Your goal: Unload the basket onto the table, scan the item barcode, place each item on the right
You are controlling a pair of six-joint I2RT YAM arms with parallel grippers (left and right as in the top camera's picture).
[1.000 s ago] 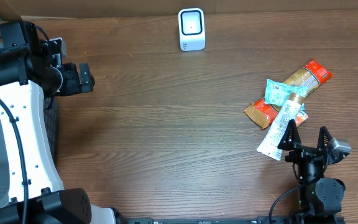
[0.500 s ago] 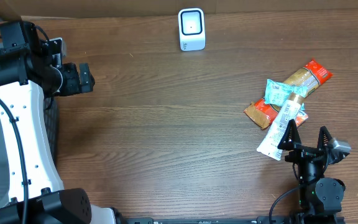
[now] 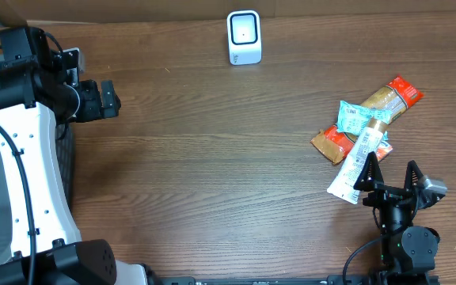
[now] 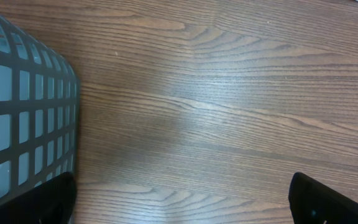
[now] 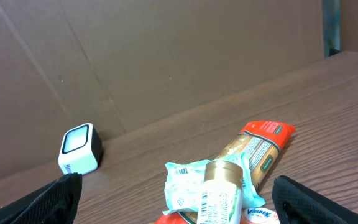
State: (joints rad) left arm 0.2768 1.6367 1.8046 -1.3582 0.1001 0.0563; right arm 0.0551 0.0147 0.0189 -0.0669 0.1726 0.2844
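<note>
A white scanner box [image 3: 244, 36] stands at the table's far edge, also seen in the right wrist view [image 5: 79, 149]. The items lie in a pile at the right: a long red-and-tan packet [image 3: 388, 98], a teal packet [image 3: 353, 119], a red-brown packet [image 3: 329, 143] and a white tube with a gold cap [image 3: 358, 163]. My right gripper [image 3: 390, 176] stands open just in front of the pile, the tube [image 5: 219, 190] between its spread fingers but untouched. At the far left my left gripper [image 3: 109, 99] hangs open over bare wood [image 4: 185, 202].
A grey mesh basket [image 4: 17, 112] sits at the table's left edge, beside the left gripper. A brown cardboard wall [image 5: 166, 56] closes off the back of the table behind the scanner.
</note>
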